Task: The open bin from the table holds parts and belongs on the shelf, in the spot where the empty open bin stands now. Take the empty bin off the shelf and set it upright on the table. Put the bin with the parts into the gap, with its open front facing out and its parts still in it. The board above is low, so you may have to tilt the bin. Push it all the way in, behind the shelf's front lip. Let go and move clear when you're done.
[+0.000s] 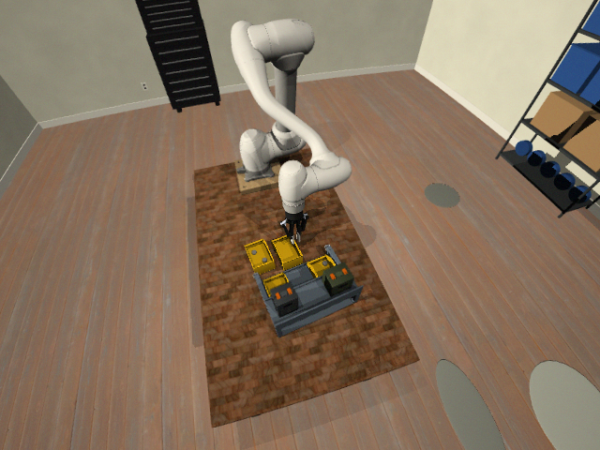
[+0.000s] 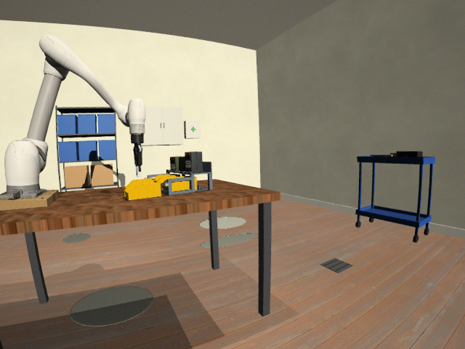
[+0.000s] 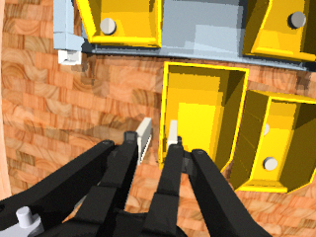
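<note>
The empty yellow open bin (image 1: 287, 252) stands upright on the table in front of the grey shelf (image 1: 309, 295); it also shows in the wrist view (image 3: 204, 115). The yellow bin with grey round parts (image 1: 259, 256) stands right beside it (image 3: 273, 148). The middle spot of the shelf (image 3: 200, 0) is a bare gap. My gripper (image 1: 293, 236) points straight down just above the empty bin's side wall, near its end farthest from the shelf. Its fingers stand a narrow gap apart, one on each side of the wall line, with nothing between them.
Two more yellow bins with parts (image 3: 121, 0) (image 3: 286, 7) sit on the shelf on either side of the gap. Two dark boxes (image 1: 284, 300) (image 1: 338, 279) stand on the board above. The robot's base (image 1: 256, 167) is at the far end of the table.
</note>
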